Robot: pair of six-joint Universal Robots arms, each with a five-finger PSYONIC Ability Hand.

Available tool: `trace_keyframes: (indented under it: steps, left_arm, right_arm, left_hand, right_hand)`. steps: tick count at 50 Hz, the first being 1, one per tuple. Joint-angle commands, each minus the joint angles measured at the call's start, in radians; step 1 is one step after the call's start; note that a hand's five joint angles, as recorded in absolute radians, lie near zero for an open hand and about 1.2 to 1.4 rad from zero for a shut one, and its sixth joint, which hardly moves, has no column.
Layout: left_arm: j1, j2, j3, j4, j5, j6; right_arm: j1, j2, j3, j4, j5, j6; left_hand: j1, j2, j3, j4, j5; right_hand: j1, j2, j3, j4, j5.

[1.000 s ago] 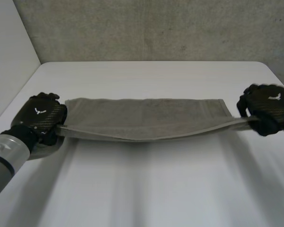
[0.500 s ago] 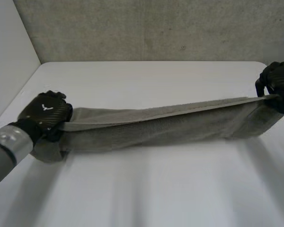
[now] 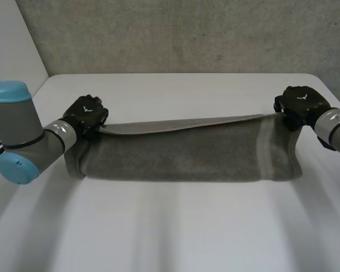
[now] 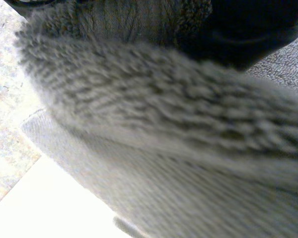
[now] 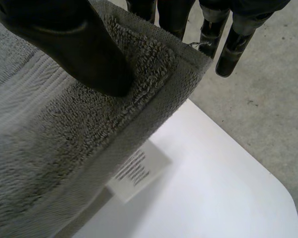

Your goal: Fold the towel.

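Head view first: the grey towel (image 3: 181, 153) is seen stretched wide across the white table (image 3: 175, 226), its upper edge held up in a taut line from one side to the other, the rest hanging down to the tabletop. The left hand (image 3: 86, 115) is closed on the towel's upper corner at one end, with the left arm (image 3: 22, 141) bent in from the side. The right hand (image 3: 299, 103) is clamped on the opposite upper corner, at the far end of that raised edge. A pale woven band is seen running down the towel near the right hand. A rough concrete wall (image 3: 175, 34) is seen behind the table.

Over to the left wrist view: the towel (image 4: 154, 129) is caught very close, its looped pile thick across the view. A dark part of the left hand (image 4: 248, 29) is pressed onto the pile, so the cloth is being pinched there. A patch of the table (image 4: 44, 198) is seen beneath the hanging fold.

Now the right wrist view: the towel's corner (image 5: 89, 139) is pinched, the thumb (image 5: 74, 44) laid on top of the pile and the fingers (image 5: 228, 44) set behind the hem. A white label (image 5: 136, 171) is seen hanging under the edge, above the table (image 5: 213, 198).
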Motion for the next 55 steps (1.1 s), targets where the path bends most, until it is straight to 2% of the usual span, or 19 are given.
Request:
trace_keyframes:
  steps: [1,9,10,11,12,13,14,15,16,17,18,19,22,23,32,37,47,50,55]
  left_arm:
    - [-0.006,-0.06,0.036,0.042,0.014,0.001]
    - [-0.014,-0.107,0.045,0.103,0.016,0.001]
    - [-0.015,-0.115,0.048,0.119,0.016,0.0]
    - [-0.015,-0.115,0.048,0.119,0.016,0.0]
    - [-0.015,-0.121,0.05,0.134,0.014,0.0]
    - [-0.015,-0.125,0.051,0.146,0.014,0.0]
    - [-0.015,-0.126,0.051,0.146,0.014,0.0]
    - [-0.015,-0.13,0.051,0.157,0.011,0.0]
    - [-0.017,-0.132,0.051,0.169,0.011,0.0]
    - [-0.017,-0.132,0.051,0.169,0.011,0.0]
    - [-0.017,-0.133,0.051,0.178,0.011,-0.002]
    - [-0.017,-0.133,0.05,0.189,0.013,-0.003]
    - [-0.018,-0.132,0.047,0.198,0.016,-0.003]
    - [-0.018,-0.129,0.045,0.206,0.016,-0.003]
    - [-0.02,-0.115,0.038,0.215,0.011,-0.008]
    - [-0.011,-0.109,0.051,0.238,0.005,-0.01]
    - [-0.003,-0.126,0.053,0.315,-0.035,-0.011]
    - [-0.006,-0.113,0.027,0.313,-0.035,-0.011]
    - [-0.015,0.075,-0.132,0.312,-0.027,-0.025]
  right_arm:
    - [0.012,0.063,-0.017,-0.042,0.022,0.015]
    - [0.024,0.122,-0.038,-0.067,0.04,0.015]
    - [0.024,0.128,-0.043,-0.07,0.046,0.013]
    - [0.024,0.134,-0.048,-0.074,0.052,0.013]
    - [0.024,0.134,-0.048,-0.074,0.053,0.013]
    - [0.024,0.139,-0.051,-0.082,0.057,0.015]
    - [0.024,0.145,-0.052,-0.096,0.06,0.015]
    - [0.024,0.145,-0.052,-0.096,0.06,0.015]
    - [0.024,0.149,-0.054,-0.111,0.065,0.015]
    - [0.024,0.152,-0.054,-0.125,0.068,0.015]
    - [0.024,0.152,-0.054,-0.125,0.068,0.015]
    - [0.024,0.157,-0.052,-0.137,0.071,0.015]
    - [0.025,0.16,-0.051,-0.145,0.077,0.015]
    - [0.027,0.162,-0.049,-0.148,0.082,0.016]
    - [0.039,0.131,-0.029,-0.182,0.091,0.065]
    - [0.038,0.105,0.004,-0.278,0.111,0.122]
    - [0.038,0.112,0.021,-0.307,0.129,0.119]
    - [0.038,0.04,0.087,-0.287,0.115,0.119]
    - [0.038,-0.118,0.221,-0.271,0.095,0.119]
  left_hand:
    - [0.097,0.049,-0.051,-0.059,0.065]
    - [0.097,0.049,-0.051,-0.059,0.065]
    - [-0.074,-0.122,-0.051,-0.059,-0.107]
    - [-0.076,-0.124,-0.051,-0.059,-0.108]
    - [-0.352,-0.4,-0.051,-0.059,-0.384]
    - [-0.753,-0.801,-0.051,-0.059,-0.785]
    - [-0.757,-0.805,-0.051,-0.059,-0.789]
    - [-1.019,-1.066,-0.051,-0.059,-1.051]
    - [-1.103,-1.15,-0.051,-0.059,-1.135]
    - [-1.103,-1.151,-0.051,-0.059,-1.136]
    - [-1.106,-1.154,-0.051,-0.059,-1.139]
    - [-1.106,-1.154,-0.051,-0.059,-1.139]
    - [-1.106,-1.154,-0.051,-0.059,-1.139]
    - [-1.106,-1.154,-0.051,-0.059,-1.139]
    - [-1.106,-1.154,-0.051,-0.059,-1.139]
    - [-1.106,-1.154,-0.051,-0.059,-1.139]
    - [-1.106,-1.154,-0.051,-0.059,-1.139]
    - [-1.106,-1.154,-0.051,-0.059,-1.139]
    - [-1.106,-1.154,-0.051,-0.059,-1.139]
  right_hand:
    - [0.073,0.063,-0.043,-0.076,0.057]
    - [0.073,0.063,-0.043,-0.076,0.057]
    - [0.073,0.063,-0.043,-0.076,0.057]
    - [0.073,0.063,-0.043,-0.076,0.057]
    - [0.073,0.063,-0.043,-0.076,0.057]
    - [0.073,0.063,-0.043,-0.076,0.057]
    - [0.073,0.063,-0.043,-0.076,0.057]
    - [0.073,0.063,-0.043,-0.076,0.057]
    - [-0.048,-0.058,-0.043,-0.076,-0.064]
    - [-0.546,-0.556,-0.043,-0.076,-0.563]
    - [-0.551,-0.561,-0.043,-0.076,-0.568]
    - [-0.833,-0.843,-0.043,-0.076,-0.85]
    - [-0.98,-0.989,-0.043,-0.076,-0.996]
    - [-1.125,-1.135,-0.043,-0.076,-1.142]
    - [-1.149,-1.158,-0.043,-0.076,-1.165]
    - [-1.149,-1.158,-0.043,-0.076,-1.165]
    - [-1.149,-1.158,-0.043,-0.076,-1.165]
    - [-1.149,-1.158,-0.043,-0.076,-1.165]
    - [-1.149,-1.158,-0.043,-0.076,-1.165]
